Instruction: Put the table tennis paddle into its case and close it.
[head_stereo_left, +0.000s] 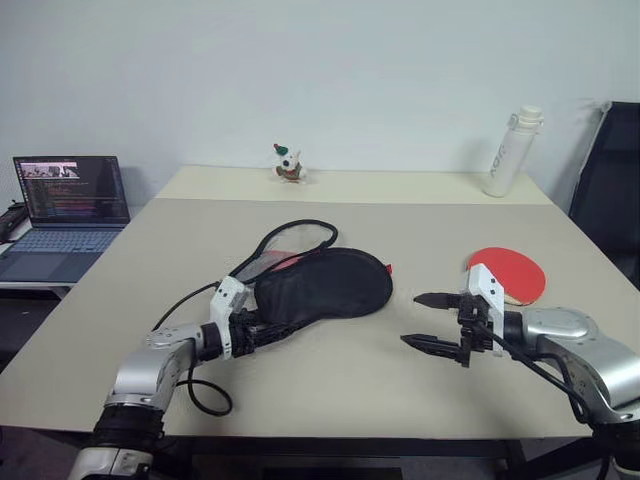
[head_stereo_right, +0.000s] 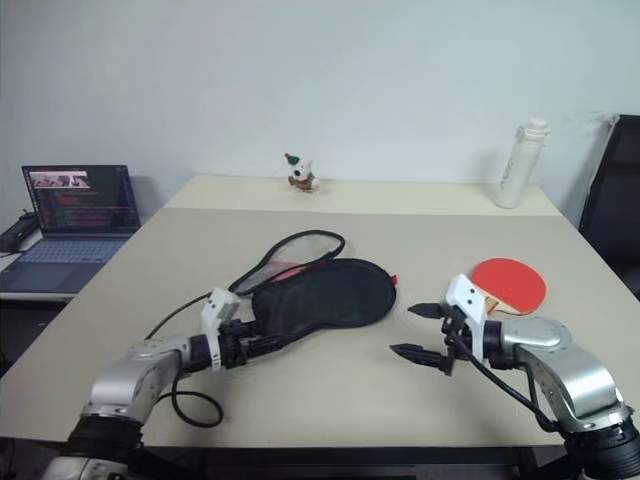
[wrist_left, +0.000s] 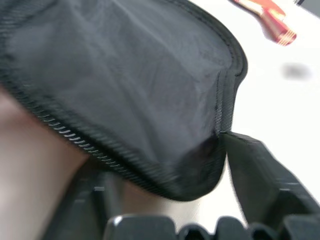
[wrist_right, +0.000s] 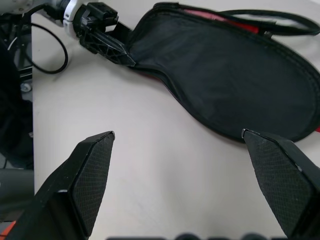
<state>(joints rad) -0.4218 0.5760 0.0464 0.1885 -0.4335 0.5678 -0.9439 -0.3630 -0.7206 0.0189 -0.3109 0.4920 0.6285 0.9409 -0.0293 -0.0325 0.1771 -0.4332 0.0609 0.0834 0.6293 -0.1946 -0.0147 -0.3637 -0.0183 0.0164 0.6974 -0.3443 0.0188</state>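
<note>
Paddle first: the flat table tennis paddle with its round red rubber face and short pale wooden handle (head_stereo_left: 509, 275) lies flat on the beige table (head_stereo_left: 330, 370), just beyond my right gripper (head_stereo_left: 428, 321) and a little to its outer side, not touched. My right fingers stand wide apart with nothing between them, tips aimed across the table toward the pouch. That paddle should be light and stiff; the rubber face looks grippy, so I'd pinch the wooden handle, or the blade edge, and not scuff the face.

Now the case: the soft black paddle-shaped zip pouch with red showing underneath (head_stereo_left: 325, 283) sits between my two hands, its narrow handle end right at my left gripper (head_stereo_left: 262, 328). From my left wrist, one finger (wrist_left: 260, 180) lies beside the zippered black rim (wrist_left: 125, 165), with the fabric end sitting in the gap. My left fingers are partway closed around that end; whether they really pinch it, I can't tell. The pouch looks limp and light, likely to sag and slide on this smooth top, so the stitched zipper rim is the firmest place to hold.

The black rim of the opened clear flap loops away beyond the pouch, far from both sets of fingers.
</note>
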